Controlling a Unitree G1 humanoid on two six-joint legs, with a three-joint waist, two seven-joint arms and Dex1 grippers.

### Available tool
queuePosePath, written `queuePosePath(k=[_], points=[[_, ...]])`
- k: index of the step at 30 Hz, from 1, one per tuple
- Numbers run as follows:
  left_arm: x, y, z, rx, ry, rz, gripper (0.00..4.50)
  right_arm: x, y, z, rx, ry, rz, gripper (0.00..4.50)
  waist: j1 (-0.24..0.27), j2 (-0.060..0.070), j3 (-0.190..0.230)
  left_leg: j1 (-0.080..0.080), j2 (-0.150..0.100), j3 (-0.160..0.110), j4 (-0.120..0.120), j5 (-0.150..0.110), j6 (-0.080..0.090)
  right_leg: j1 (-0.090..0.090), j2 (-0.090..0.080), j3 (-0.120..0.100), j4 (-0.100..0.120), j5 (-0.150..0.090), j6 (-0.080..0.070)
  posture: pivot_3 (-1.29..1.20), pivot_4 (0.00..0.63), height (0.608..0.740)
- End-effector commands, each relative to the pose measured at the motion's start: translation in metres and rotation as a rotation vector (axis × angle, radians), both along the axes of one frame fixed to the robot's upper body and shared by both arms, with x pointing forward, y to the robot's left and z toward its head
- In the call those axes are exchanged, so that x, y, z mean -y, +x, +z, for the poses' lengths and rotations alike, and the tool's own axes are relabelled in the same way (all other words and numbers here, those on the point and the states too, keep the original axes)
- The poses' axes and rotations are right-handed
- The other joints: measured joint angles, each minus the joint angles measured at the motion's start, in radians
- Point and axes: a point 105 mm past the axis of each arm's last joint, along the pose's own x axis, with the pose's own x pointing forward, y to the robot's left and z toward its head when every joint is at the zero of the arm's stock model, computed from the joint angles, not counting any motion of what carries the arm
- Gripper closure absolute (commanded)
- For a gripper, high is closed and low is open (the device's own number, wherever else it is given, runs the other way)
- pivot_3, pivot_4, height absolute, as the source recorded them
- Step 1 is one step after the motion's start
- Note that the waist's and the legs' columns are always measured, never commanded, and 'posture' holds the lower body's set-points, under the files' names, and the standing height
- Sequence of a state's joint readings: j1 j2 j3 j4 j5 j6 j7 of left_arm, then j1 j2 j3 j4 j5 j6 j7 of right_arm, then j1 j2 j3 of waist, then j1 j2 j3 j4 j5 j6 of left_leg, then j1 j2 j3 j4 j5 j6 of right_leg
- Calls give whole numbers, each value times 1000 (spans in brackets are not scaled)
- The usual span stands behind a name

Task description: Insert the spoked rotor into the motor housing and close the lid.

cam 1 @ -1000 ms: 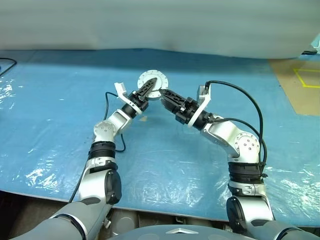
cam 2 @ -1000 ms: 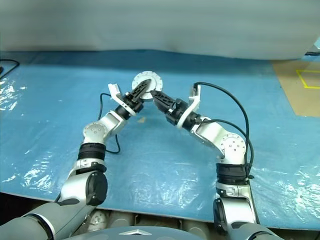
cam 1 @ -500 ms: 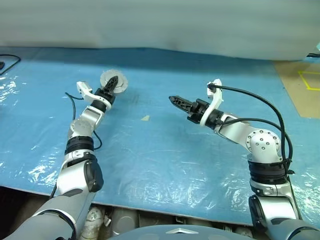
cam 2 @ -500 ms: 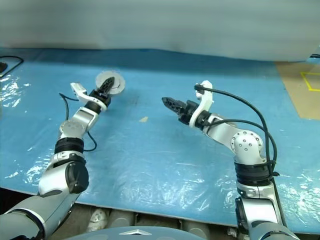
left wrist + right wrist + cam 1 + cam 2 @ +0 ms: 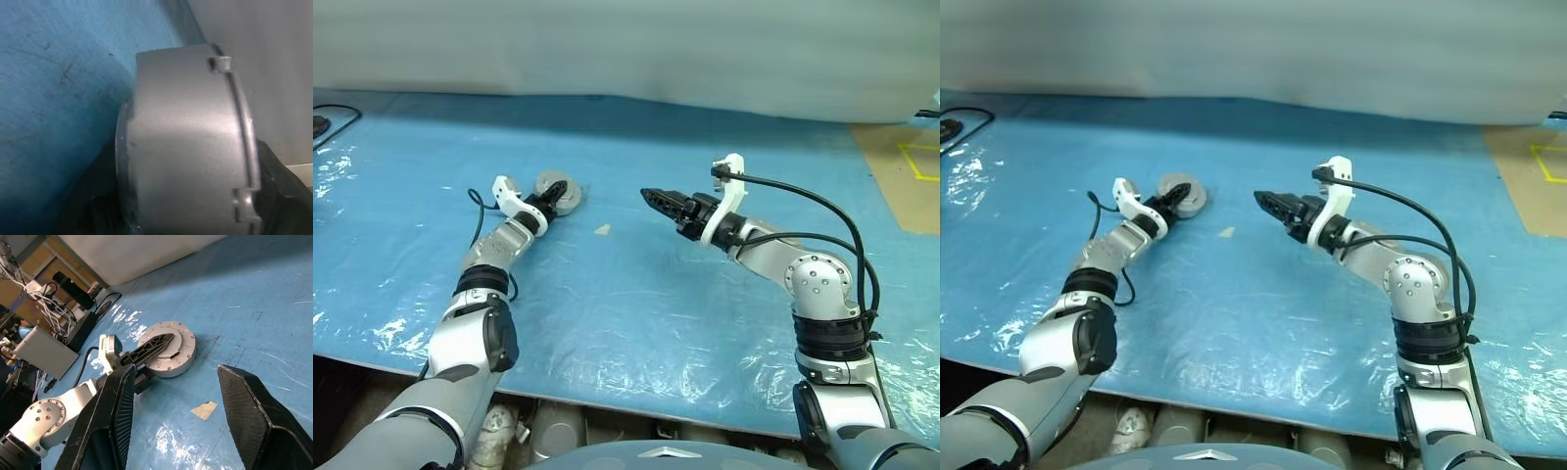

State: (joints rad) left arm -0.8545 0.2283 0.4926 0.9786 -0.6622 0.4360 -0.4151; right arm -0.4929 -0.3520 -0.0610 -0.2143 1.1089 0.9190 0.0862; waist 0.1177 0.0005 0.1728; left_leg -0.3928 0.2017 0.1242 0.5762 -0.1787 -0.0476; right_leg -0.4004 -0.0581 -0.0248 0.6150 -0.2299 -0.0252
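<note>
housing (image 5: 168, 350): squat silver-grey can, lid shut, on blue sheet (image 5: 636, 294)
L gripper (image 5: 548, 201): jaws straddle housing
R gripper (image 5: 656, 197): jaws apart, empty

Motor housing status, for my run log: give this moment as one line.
round silver-grey metal motor housing: on blue sheet, lid closed | left gripper: fingers around housing | right gripper: open, apart from housing

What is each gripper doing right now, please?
Left gripper: opening around the motor housing, which rests on the table.
Right gripper: open, empty.
</note>
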Motion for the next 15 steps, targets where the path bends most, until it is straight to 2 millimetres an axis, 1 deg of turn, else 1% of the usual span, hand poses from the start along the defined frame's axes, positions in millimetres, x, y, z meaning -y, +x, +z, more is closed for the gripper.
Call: queuePosePath(k=[1, 2, 5, 7, 9, 11, 12, 13, 14, 15], points=[[-39, -2, -11, -68, 105, 125, 484, 3, 0, 9, 37, 13, -11, 1717, -5, 0, 0, 2, 0, 0, 0, 0, 0, 2, 0, 0, 0, 0, 0, 0, 150, 740], [-47, -3, -13, -85, 130, 155, 189, 3, 0, 8, 35, 13, -10, 1717, -11, 0, 0, 5, 0, 1, 0, 0, 0, 4, 0, 1, 0, 0, 0, 0, 150, 740], [-76, -6, -14, -117, 173, 247, 189, 2, 0, 5, 33, 7, -7, 1717, -26, 1, 0, 13, 1, 1, -1, 0, 0, 10, 0, 1, 0, -1, -2, 0, 150, 740], [-101, -11, -13, -139, 197, 317, 189, 1, -1, 3, 33, 4, -6, 1717, -29, 1, 0, 14, 1, 2, -2, 0, 0, 9, 0, 2, -1, -1, -2, 0, 150, 740], [-123, -17, -9, -139, 217, 369, 189, 1, -1, 2, 34, 5, -6, 1717, -32, 1, -1, 14, 1, 2, -3, 0, 0, 9, 0, 2, -1, -2, -3, 0, 150, 740], [-141, -21, -3, -130, 255, 396, 189, 1, -1, 3, 40, 8, -7, 1717, -33, 1, 0, 14, 1, 2, -4, 0, 0, 9, 0, 2, -1, -2, -3, 0, 150, 740], [-148, -23, 3, -116, 269, 403, 189, 2, -1, 4, 47, 7, -6, 1717, -32, 1, 0, 13, 1, 2, -4, 0, 0, 9, 0, 1, -2, -2, -3, 0, 150, 740], [-151, -21, 21, -42, 267, 375, 189, 4, -1, 7, 76, -5, -9, 1717, -30, 1, 0, 12, 1, 2, -5, 0, 0, 8, 0, 1, -3, -2, -3, 0, 150, 740], [-152, -20, 34, 12, 264, 351, 189, 6, 0, 10, 97, -14, -11, 1717, -25, 1, 0, 10, 1, 2, -5, 0, 0, 6, 0, 1, -4, -2, -3, 0, 150, 740], [-150, -18, 53, 87, 261, 315, 189, 9, 0, 14, 141, -47, -24, 1717, -21, 1, 0, 7, 1, 2, -5, 0, 0, 4, 0, 1, -4, -2, -3, 0, 150, 740]])
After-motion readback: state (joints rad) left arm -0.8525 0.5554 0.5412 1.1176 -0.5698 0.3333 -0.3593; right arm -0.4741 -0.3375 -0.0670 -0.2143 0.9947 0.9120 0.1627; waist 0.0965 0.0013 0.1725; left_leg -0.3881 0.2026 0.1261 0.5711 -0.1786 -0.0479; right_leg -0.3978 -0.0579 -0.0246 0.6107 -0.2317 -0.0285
